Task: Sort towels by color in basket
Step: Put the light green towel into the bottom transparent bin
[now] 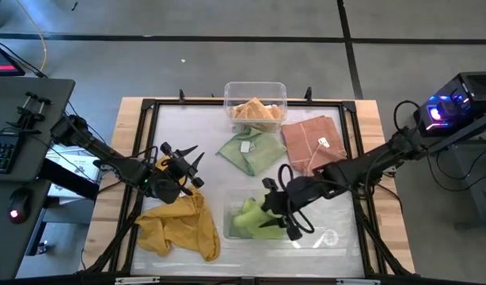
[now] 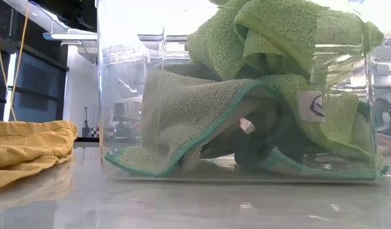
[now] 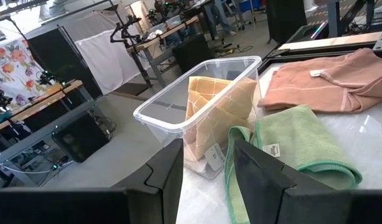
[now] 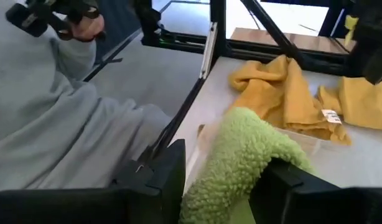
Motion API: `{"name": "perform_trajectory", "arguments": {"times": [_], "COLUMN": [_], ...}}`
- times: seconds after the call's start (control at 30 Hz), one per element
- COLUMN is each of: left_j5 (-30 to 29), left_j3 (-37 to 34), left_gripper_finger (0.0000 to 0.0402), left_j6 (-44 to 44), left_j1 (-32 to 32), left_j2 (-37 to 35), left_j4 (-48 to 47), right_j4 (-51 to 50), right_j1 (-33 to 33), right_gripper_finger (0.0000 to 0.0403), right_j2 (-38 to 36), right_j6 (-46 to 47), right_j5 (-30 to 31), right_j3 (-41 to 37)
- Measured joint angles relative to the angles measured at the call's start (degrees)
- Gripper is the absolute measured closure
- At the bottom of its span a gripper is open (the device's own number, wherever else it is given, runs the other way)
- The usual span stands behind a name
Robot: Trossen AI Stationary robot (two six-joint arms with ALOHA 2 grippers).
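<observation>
Right gripper [image 1: 276, 215] is clamping a green towel [image 1: 249, 215] over the lower-center bin [image 1: 326, 240], left gripper [image 1: 187, 168] idling apart; early release risks draping it over the rim.

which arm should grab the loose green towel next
Left, probably. Its gripper is open beside the green towel; the right gripper is shut on another green towel over the near bin.

Even, bright overhead light; glare on the clear bin [image 2: 119, 95]; close foreground blurred.
</observation>
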Motion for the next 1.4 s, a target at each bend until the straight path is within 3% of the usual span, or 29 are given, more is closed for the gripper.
{"name": "perform_trajectory", "arguments": {"times": [0.23,0.6,0.7,0.83,0.97,1.17,1.3,1.4], "left_j5": [0.00,0.02,0.07,0.09,0.09,0.12,0.13,0.13], "left_j3": [-0.04,-0.10,-0.09,-0.09,-0.09,-0.09,-0.09,-0.09], "left_gripper_finger": [0.0275,0.0275,0.0275,0.0275,0.0275,0.0275,0.0275,0.0275], "left_j6": [-1.50,-4.54,-4.93,-4.96,-4.96,-5.29,-5.37,-5.41], "left_j1": [-0.01,0.06,0.06,0.06,0.06,0.06,0.06,0.06], "left_j2": [0.00,0.33,0.33,0.33,0.33,0.33,0.33,0.33], "left_j4": [-1.23,-4.09,-4.17,-4.20,-4.20,-4.20,-4.20,-4.20], "right_j4": [-4.85,-10.56,-11.67,-19.20,-31.94,-44.11,-39.75,-28.47], "right_j1": [-0.95,-0.99,-1.03,-0.99,-0.90,0.83,3.26,2.74], "right_gripper_finger": [0.0275,0.0378,0.0370,0.0327,0.0291,0.0284,0.0284,0.0284], "right_j2": [0.87,2.92,2.60,2.42,2.42,2.36,2.31,2.47], "right_j6": [5.96,11.70,12.81,14.67,19.12,24.31,17.04,10.28], "right_j5": [3.48,2.61,-1.31,-3.65,-3.42,1.01,12.14,12.17], "right_j3": [-1.55,-5.01,-4.33,-0.14,5.31,12.49,14.40,11.88]}}
